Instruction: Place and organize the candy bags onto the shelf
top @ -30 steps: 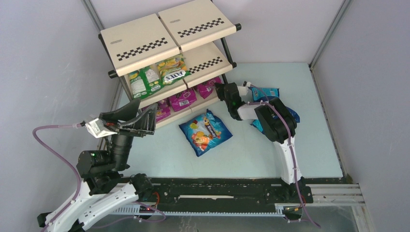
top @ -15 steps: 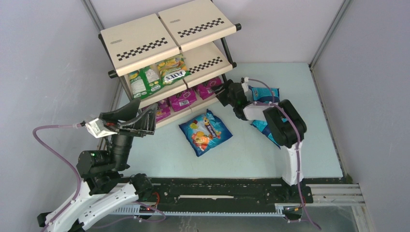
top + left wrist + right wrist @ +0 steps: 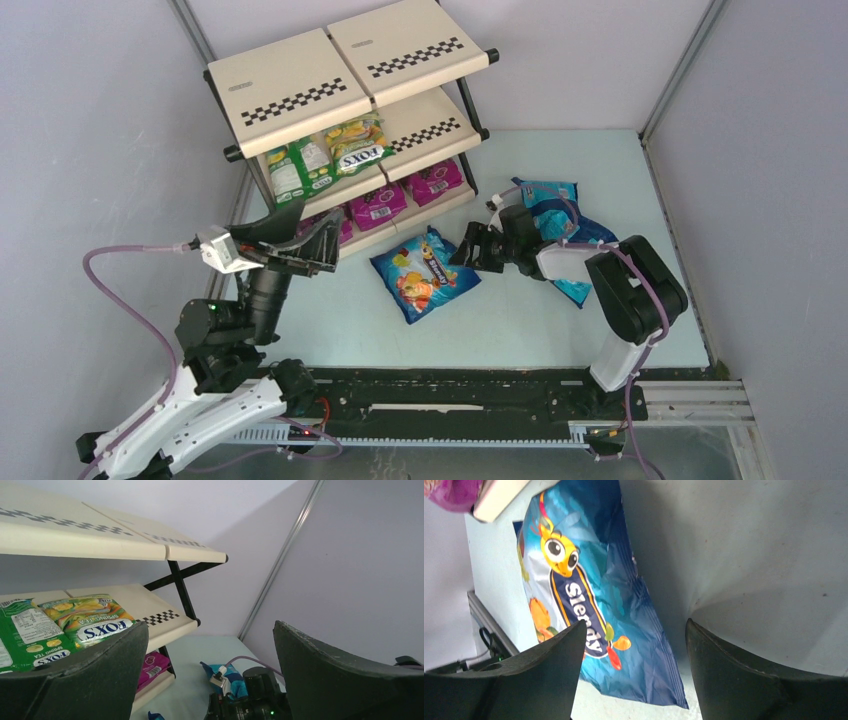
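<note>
The shelf stands at the back left. Green-yellow candy bags lie on its middle tier and magenta ones on the bottom tier. A blue bag with orange fruit art lies flat on the floor. Teal-blue bags lie at the right, partly under the right arm. My right gripper is open and empty, low over the blue bag's right edge, its jaws astride the bag's corner. My left gripper hangs open and empty by the shelf's left front, hiding part of one magenta bag.
Grey walls close in the pale floor on three sides. The shelf's black frame leg stands near the teal bags. A black rail with both arm bases runs along the near edge. The left wrist view shows the right arm's wrist.
My right gripper opened, left a magenta bag on the bottom tier and drew back toward the blue bag on the floor. The left arm shifted slightly right.
</note>
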